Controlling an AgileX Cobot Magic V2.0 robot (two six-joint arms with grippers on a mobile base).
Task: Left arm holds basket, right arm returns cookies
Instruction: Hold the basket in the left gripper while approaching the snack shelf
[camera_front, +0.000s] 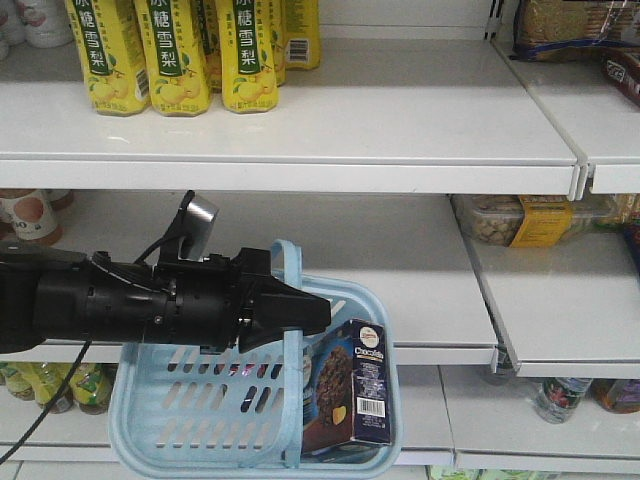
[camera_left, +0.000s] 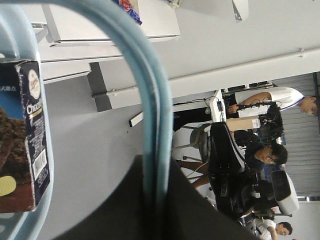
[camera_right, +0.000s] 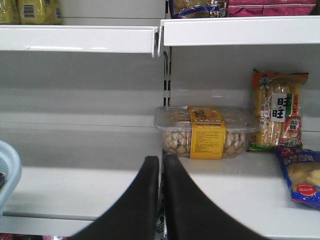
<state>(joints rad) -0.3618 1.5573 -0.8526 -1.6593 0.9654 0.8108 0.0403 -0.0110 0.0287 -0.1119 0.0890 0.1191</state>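
Note:
The light blue basket (camera_front: 165, 405) hangs in front of the shelves by its band handle (camera_front: 291, 400). My left gripper (camera_front: 315, 312) reaches in from the left and is shut on that handle; in the left wrist view the handle (camera_left: 152, 100) runs down between the closed jaws (camera_left: 156, 167). The cookies (camera_front: 357, 385), a dark navy box, stand upright in the basket's right end, and the box (camera_left: 25, 135) also shows at the left of the left wrist view. My right gripper (camera_right: 161, 161) is shut with nothing in it, facing the middle shelf. A bit of basket rim (camera_right: 7, 172) shows at its left.
Yellow drink bottles (camera_front: 170, 50) stand on the top shelf. A clear tub with a yellow label (camera_right: 205, 131) and snack bags (camera_right: 277, 110) (camera_right: 300, 175) lie on the middle shelf to the right. The shelf divider (camera_front: 490, 290) runs between shelf sections. More bottles (camera_front: 60, 385) stand below.

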